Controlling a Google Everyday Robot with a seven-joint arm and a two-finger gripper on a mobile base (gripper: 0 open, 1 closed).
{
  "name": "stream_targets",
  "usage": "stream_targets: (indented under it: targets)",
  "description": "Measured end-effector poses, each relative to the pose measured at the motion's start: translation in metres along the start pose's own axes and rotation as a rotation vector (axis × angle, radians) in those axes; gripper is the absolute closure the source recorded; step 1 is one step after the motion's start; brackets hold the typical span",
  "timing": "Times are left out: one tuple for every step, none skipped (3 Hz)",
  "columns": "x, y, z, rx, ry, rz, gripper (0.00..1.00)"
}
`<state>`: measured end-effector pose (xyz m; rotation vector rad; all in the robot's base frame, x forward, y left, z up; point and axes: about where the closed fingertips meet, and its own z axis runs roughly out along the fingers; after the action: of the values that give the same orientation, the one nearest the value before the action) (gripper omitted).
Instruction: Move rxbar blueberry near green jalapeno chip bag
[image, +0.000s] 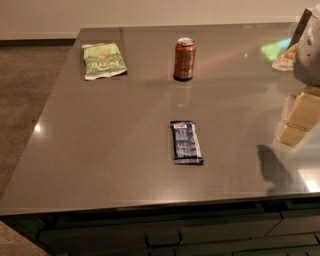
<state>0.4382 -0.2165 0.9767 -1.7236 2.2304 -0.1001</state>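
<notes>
The rxbar blueberry (186, 142) lies flat near the middle of the grey counter, its long side running front to back. It has a dark blue wrapper with a pale centre panel. The green jalapeno chip bag (103, 61) lies flat at the far left corner of the counter, well apart from the bar. My gripper (309, 50) shows only partly as a pale grey shape at the right edge, above the counter. It is far to the right of the bar and touches neither the bar nor the bag.
An orange-brown soda can (184, 59) stands upright at the back centre, between bag and gripper. My gripper's pale yellow fingers (300, 117) show above the glossy counter (100, 150) at the right. The counter's front edge has drawers (165, 235) below. Carpet (25, 90) lies left.
</notes>
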Motion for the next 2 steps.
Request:
stream_targets:
  targets:
    - [0.000,0.000,0.000,0.000,0.000,0.000,0.00]
    - [-0.013,0.001,0.014,-0.047,0.029,0.019,0.00]
